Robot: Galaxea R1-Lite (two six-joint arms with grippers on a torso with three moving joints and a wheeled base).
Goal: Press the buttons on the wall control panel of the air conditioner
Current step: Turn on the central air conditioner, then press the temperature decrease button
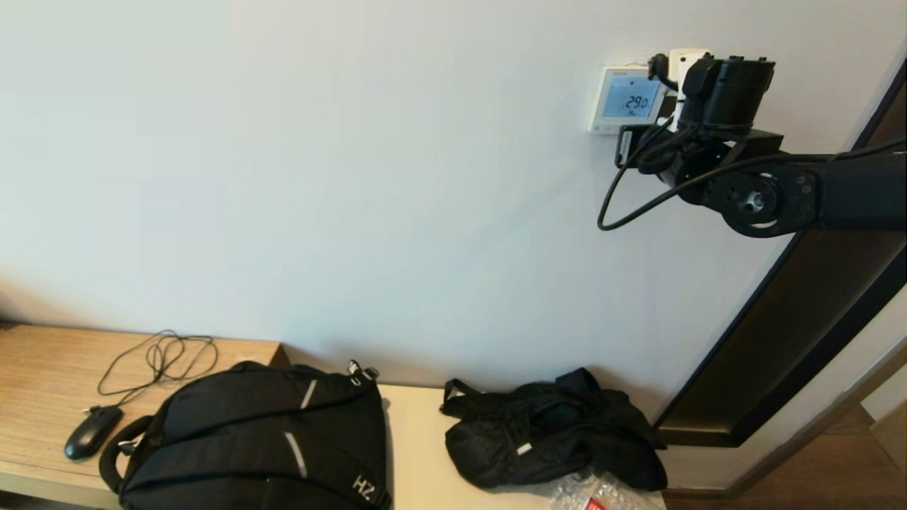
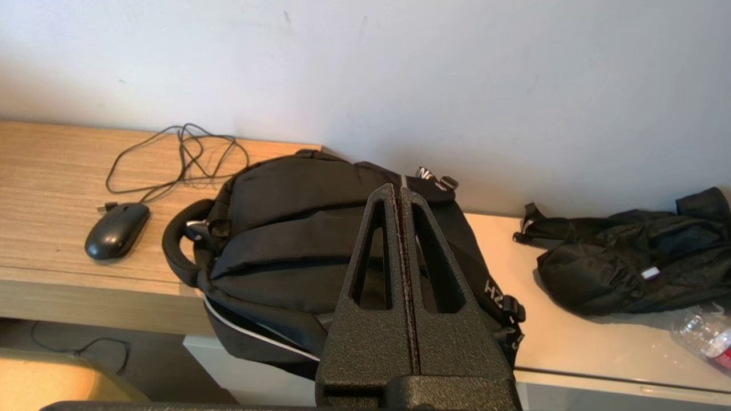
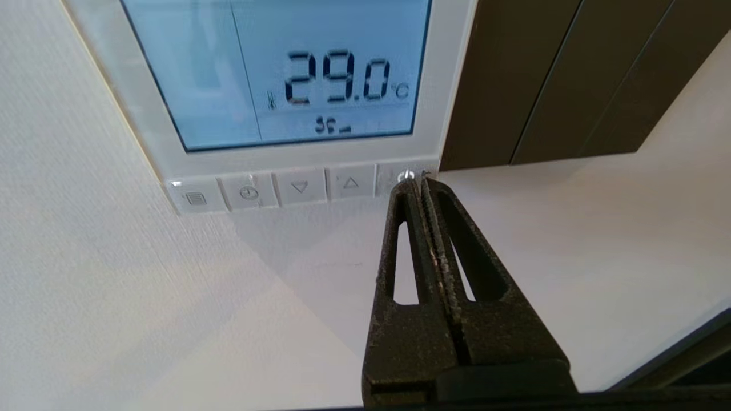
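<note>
Spreading across most of the head view, the pale wall (image 1: 354, 177) stands bare from the table (image 1: 42, 368) up to the air conditioner's wall control panel (image 1: 627, 99), which is mounted high and toward the robot's right. A dark door frame (image 1: 779, 340) slants down the wall's right edge.

On the table, a black backpack (image 1: 262, 439) lies near the front edge, a crumpled black bag (image 1: 553, 432) rests to its right with a strip of bare surface between them, and a black mouse (image 1: 91, 432) sits near the left front edge, its cord (image 1: 159, 361) looped toward the wall. A crinkled plastic bottle (image 1: 595, 492) pokes out beside the crumpled bag at the table's front edge.

The right arm reaches up to the panel, covering its right edge in the head view. In the right wrist view the lit screen (image 3: 280, 74) reads 29.0 °C, and a dark brown plate (image 3: 548, 80) adjoins the panel's side. The buttons (image 3: 300, 187) run along the panel's bottom strip. The right end effector (image 3: 424, 181) has its fingers pressed together, gripping nothing, with its tip at the power button (image 3: 404, 176) at the row's end nearest the brown plate; bare wall lies beneath it.

The left end effector (image 2: 398, 194) hangs above the backpack, fingers closed together and empty.
</note>
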